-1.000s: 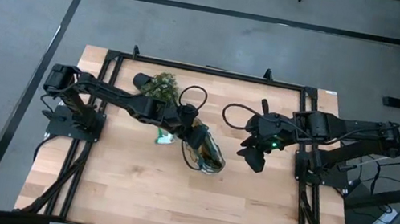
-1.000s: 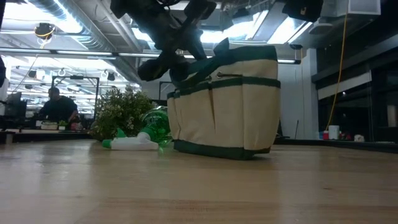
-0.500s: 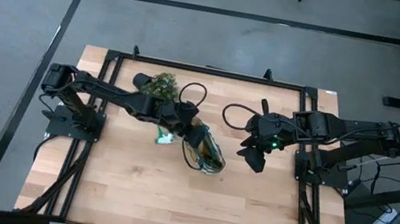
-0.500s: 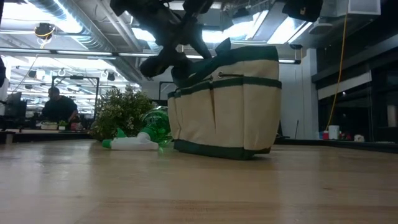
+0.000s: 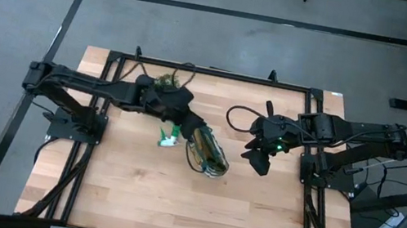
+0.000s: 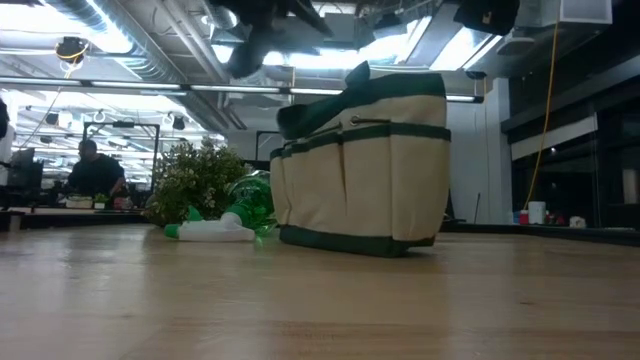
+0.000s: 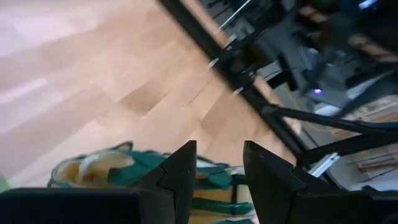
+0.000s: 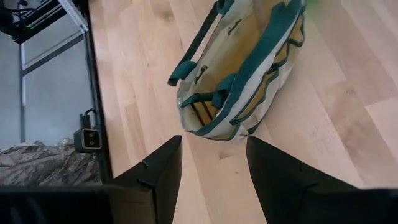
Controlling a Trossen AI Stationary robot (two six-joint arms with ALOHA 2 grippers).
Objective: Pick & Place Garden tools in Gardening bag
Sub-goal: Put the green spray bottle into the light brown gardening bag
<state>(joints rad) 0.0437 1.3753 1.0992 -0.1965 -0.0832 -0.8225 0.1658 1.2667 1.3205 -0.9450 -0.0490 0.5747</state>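
Observation:
The beige gardening bag (image 5: 208, 153) with dark green trim stands upright on its base mid-table; it also shows in the low view (image 6: 365, 165) and in the right wrist view (image 8: 239, 68). A green-and-white plastic tool (image 5: 168, 135) lies on the table at the bag's left, also seen in the low view (image 6: 213, 229). The wooden-handled tool and the shears do not show. My left gripper (image 7: 219, 149) is open and empty, raised above and left of the bag (image 5: 183, 118). My right gripper (image 8: 211, 146) is open and empty, right of the bag (image 5: 255, 159).
A bushy green plant (image 5: 165, 84) in a black pot lies on its side at the far side, partly under my left arm, and shows behind the tool in the low view (image 6: 195, 178). A black frame (image 5: 210, 72) runs round the table. People sit in the room beyond.
My left gripper has gone up from the bag's mouth, and now stands clear of the bag. The bag and the green-and-white tool have stayed where they were.

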